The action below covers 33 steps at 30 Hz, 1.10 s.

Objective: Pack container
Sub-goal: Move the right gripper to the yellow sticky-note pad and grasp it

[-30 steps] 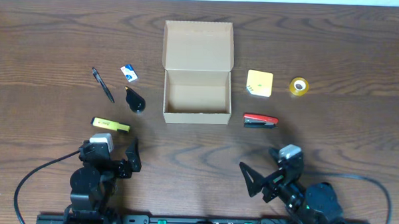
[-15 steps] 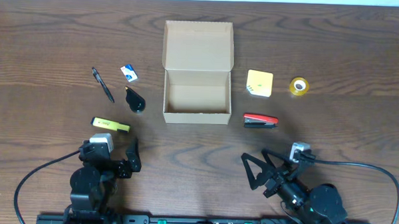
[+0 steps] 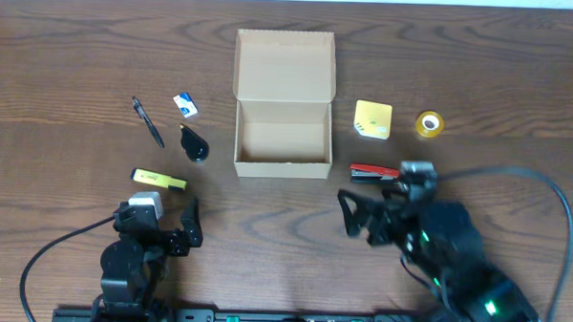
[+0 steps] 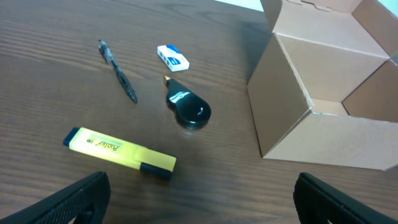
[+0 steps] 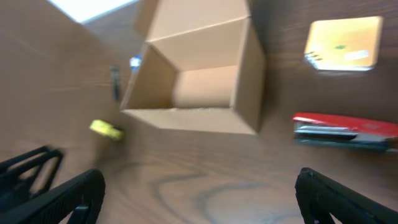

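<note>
The container is a tan cardboard box at the table's middle, open and empty, with its flap lid laid back. It also shows in the left wrist view and the right wrist view. My left gripper is open and empty near the front left, with its jaws wide apart in the left wrist view. My right gripper is open and empty, just in front of the red stapler. Its jaws are wide apart in the right wrist view.
Left of the box lie a pen, a white eraser, a black teardrop item and a yellow highlighter. On the right are a yellow sticky-note pad and a tape roll.
My right arm has moved forward from the table's front edge toward the box and the stapler. The left arm and all items have not moved.
</note>
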Each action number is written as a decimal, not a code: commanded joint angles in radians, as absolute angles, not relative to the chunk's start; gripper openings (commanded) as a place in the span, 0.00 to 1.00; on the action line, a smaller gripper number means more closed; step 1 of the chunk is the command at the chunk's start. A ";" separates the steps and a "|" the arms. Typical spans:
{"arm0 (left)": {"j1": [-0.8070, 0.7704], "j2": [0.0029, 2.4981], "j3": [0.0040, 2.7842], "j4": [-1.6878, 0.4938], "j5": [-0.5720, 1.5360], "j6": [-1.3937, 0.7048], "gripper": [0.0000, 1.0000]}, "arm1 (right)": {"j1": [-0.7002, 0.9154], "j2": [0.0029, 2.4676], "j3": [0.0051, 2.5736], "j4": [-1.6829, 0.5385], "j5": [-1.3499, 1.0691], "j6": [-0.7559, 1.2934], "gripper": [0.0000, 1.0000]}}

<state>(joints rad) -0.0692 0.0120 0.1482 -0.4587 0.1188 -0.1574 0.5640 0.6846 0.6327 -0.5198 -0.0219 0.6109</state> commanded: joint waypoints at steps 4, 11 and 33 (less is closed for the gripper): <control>-0.073 0.004 0.130 -0.455 0.101 -0.154 0.95 | 0.551 0.949 0.783 -0.524 0.155 0.567 0.99; -0.073 0.004 0.130 -0.455 0.101 -0.154 0.95 | 0.440 1.235 0.929 -0.524 0.168 0.570 0.99; -0.073 0.004 0.130 -0.455 0.101 -0.154 0.95 | 0.242 1.802 1.187 -0.502 0.107 0.356 0.99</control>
